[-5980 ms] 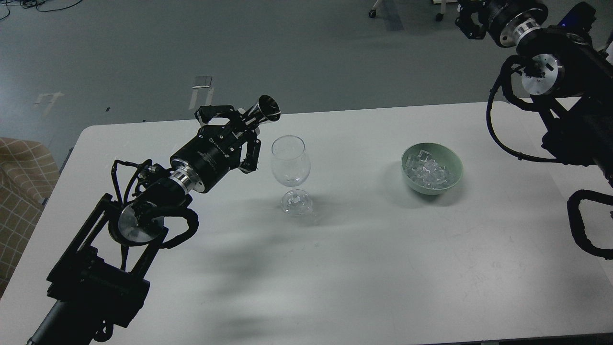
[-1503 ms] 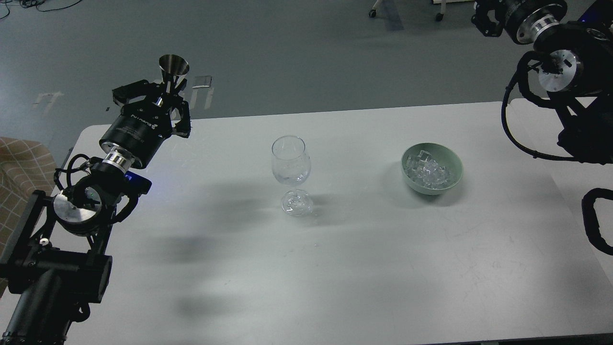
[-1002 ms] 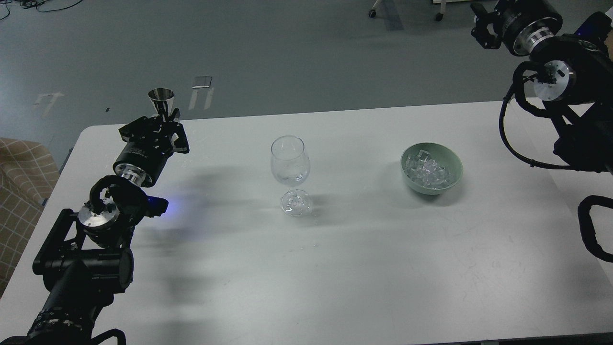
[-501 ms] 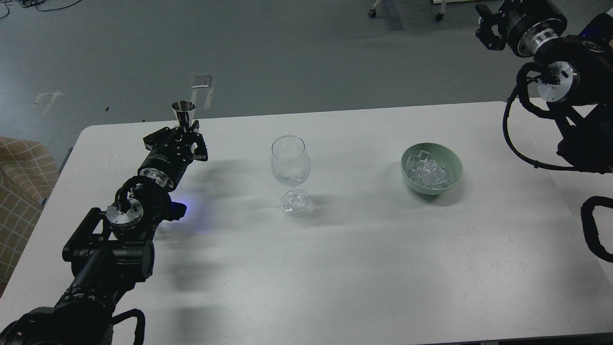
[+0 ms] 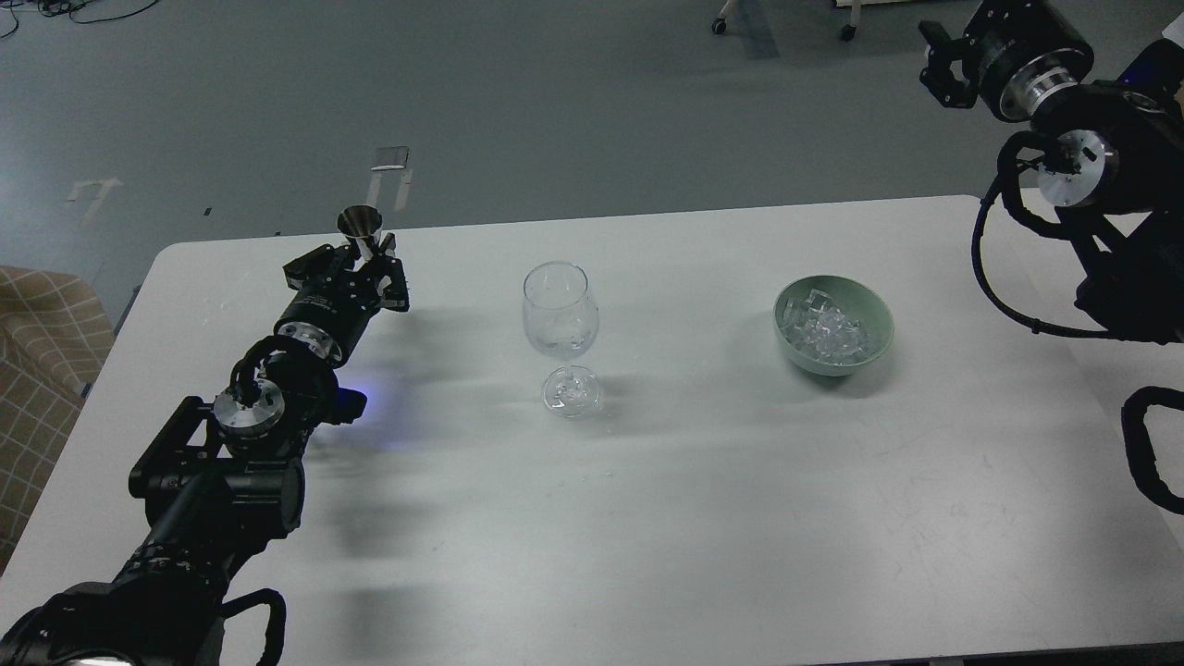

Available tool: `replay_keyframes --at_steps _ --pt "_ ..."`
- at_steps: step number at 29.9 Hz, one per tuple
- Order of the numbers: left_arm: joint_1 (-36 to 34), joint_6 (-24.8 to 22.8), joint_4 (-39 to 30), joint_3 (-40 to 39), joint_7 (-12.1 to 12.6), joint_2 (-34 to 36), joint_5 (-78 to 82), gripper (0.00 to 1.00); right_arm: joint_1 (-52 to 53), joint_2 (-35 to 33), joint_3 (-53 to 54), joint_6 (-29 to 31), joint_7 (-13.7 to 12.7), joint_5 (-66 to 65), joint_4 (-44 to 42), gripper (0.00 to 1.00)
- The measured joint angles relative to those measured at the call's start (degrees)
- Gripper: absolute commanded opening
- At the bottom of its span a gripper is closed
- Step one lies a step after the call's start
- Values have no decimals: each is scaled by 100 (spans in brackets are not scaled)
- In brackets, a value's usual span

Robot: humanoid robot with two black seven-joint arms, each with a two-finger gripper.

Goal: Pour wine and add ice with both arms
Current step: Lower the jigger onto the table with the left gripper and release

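Note:
A clear stemmed glass (image 5: 561, 324) stands upright near the middle of the white table (image 5: 647, 518). A green bowl (image 5: 834, 326) to its right holds a heap of clear ice (image 5: 826, 333). My left gripper (image 5: 365, 262) is shut on a small silver metal jigger (image 5: 360, 228), held upright low over the table's far left, well left of the glass. My right gripper (image 5: 942, 57) is high at the top right, beyond the table's far edge; its fingers look spread and empty.
Grey floor lies beyond the table's far edge. A tan checked seat (image 5: 37, 351) sits off the table's left edge. My right arm's cables (image 5: 1008, 277) loop over the table's right end.
My left arm swung the jigger away from above the glass, out to the left, then lowered it toward the table's far left. The right arm shifted only slightly.

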Motion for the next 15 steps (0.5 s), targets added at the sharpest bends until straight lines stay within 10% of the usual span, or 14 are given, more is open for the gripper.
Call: replay_keyframes --at_steps 15 --pt "-1 -6 18 17 -15 -10 0 33 -10 3 1 0 7 0 -8 100"
